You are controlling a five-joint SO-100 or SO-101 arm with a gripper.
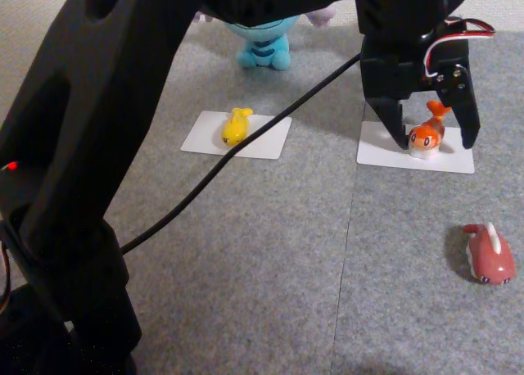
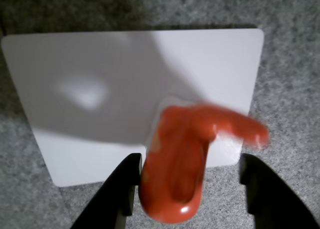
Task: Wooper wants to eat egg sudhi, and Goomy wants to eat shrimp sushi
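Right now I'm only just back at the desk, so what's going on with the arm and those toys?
The arm's hand hangs open around the small orange-and-white fish toy, which sits on a white card; one finger is close beside it. The glossy yellow fish toy lies on another white card before the light-blue plush. A dark red toy lies on the grey carpet.

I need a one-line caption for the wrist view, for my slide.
Open gripper straddling the orange shrimp sushi at the near edge of a white card on grey carpet.

Grey carpet tile floor point(image 1: 270, 260); seam between tiles right of centre; soft indoor light, faint shadows
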